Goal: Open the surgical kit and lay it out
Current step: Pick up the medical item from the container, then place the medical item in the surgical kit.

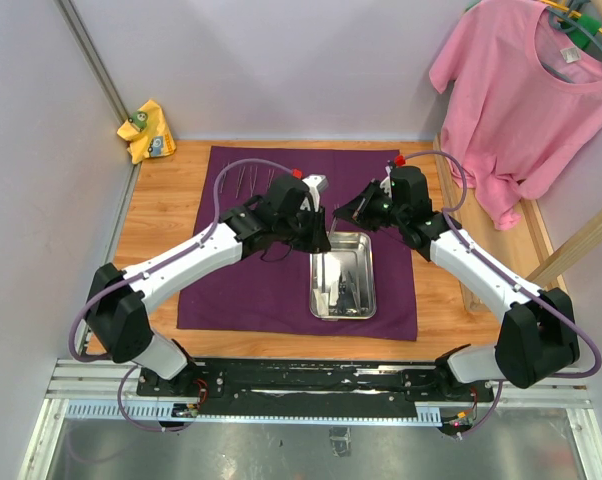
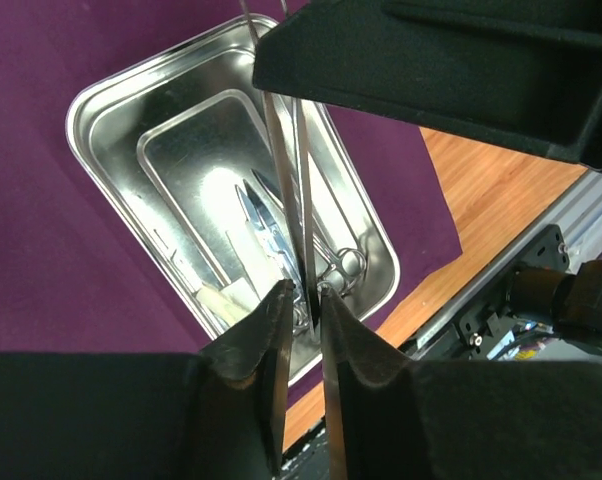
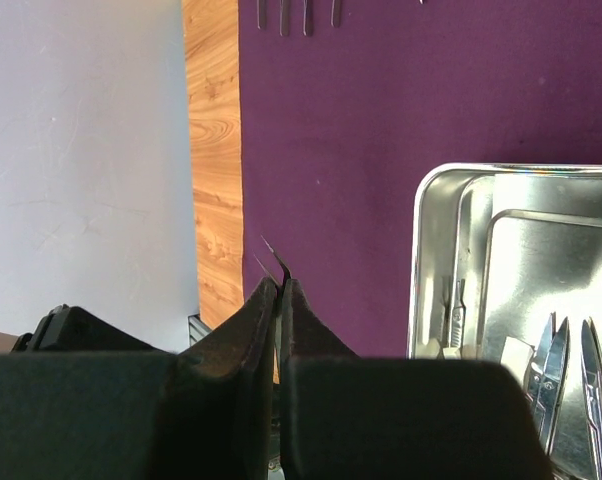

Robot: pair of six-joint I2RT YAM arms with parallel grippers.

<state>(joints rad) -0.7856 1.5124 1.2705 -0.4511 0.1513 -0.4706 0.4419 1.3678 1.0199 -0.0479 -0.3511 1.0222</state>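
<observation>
The dark purple cloth [image 1: 246, 290] lies spread flat on the table. On its right half stands the steel tray [image 1: 317, 290], holding scissors [image 2: 264, 212] and white gauze [image 2: 226, 296]. Several slim instruments [image 1: 249, 182] lie in a row at the cloth's far left. My left gripper [image 2: 306, 295] hovers over the tray's far end, fingers drawn in close on both sides of long metal forceps [image 2: 289, 170]. My right gripper [image 3: 279, 285] is shut, with thin pointed metal tips [image 3: 278, 262] sticking out past its fingertips. I cannot tell whether both hold the same forceps.
A pink T-shirt [image 1: 531, 90] hangs at the back right. A yellow bag [image 1: 146, 128] sits in the back left corner. Bare wooden table [image 1: 161, 210] borders the cloth, with walls close on both sides and the arms' base rail [image 1: 321, 385] at the near edge.
</observation>
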